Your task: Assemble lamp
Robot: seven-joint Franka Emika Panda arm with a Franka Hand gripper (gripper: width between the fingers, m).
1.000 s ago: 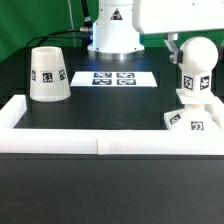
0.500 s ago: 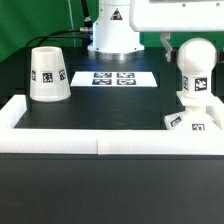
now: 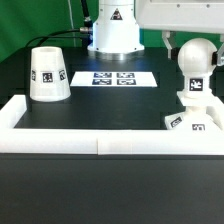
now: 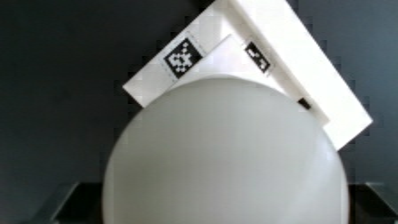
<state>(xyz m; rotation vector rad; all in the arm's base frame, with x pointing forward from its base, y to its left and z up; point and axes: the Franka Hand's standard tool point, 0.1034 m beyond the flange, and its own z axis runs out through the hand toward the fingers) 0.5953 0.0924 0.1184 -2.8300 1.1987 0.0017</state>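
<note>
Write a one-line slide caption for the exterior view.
Bulb upright over the base; shade stands apart, left of the marker board.

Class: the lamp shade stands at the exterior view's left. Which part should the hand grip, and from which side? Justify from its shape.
Grip the shade at its narrow top rim, coming straight down. It stands upright, wide end on the table; the sloped sides would probably slip, while the top looks open, so one finger could go inside. The hand first must release the bulb.
</note>
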